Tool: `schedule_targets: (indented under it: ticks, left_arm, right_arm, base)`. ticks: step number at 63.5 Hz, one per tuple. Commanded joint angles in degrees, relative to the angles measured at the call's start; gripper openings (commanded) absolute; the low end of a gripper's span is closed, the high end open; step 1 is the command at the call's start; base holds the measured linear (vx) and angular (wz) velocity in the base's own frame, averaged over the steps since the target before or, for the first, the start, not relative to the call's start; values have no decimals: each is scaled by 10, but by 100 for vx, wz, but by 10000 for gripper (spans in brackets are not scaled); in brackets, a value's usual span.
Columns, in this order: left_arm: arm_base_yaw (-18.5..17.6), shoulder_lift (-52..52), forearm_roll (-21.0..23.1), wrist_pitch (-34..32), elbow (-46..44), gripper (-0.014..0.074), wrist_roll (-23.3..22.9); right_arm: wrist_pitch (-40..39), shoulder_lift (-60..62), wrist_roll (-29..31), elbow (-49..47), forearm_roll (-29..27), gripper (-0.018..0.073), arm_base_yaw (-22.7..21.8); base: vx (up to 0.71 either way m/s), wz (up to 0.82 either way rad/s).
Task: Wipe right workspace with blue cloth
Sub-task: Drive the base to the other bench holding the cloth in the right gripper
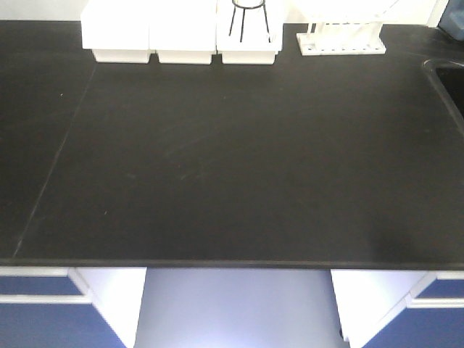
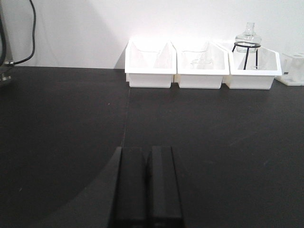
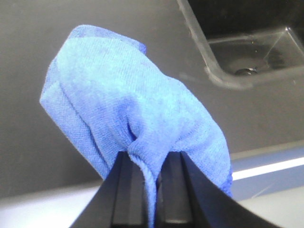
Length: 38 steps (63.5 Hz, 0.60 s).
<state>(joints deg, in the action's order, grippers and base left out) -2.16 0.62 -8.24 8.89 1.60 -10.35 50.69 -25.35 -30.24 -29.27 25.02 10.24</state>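
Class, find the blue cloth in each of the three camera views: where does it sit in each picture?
Front view: not in it.
Left wrist view: not in it; the left claw is shut and empty.
Right wrist view: the blue cloth fills the centre, pinched in the right claw.
Shared landmark: the black countertop, in all three.

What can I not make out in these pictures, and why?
Right wrist view: the blue cloth, pinched in the right hand, hides the counter under it; the hand is well above the counter.
Front view: the sink is cut off by the right edge; neither hand shows there.
Left wrist view: the white rack is cut off by the right edge.
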Motion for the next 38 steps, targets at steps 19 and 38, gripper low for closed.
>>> schedule_targets:
  ticks: [19,38]
  left_arm:
    - [-3,9,-1,-48,17,-6,-5]
    - [-3,9,-1,-48,17,-6,-5]
  right_arm:
    - [-33,-4,6,-16,19,0,1]
    - [-34,-4,5,-16,19,0,1]
  base:
    - [-23,7]
    - [-28,-5]
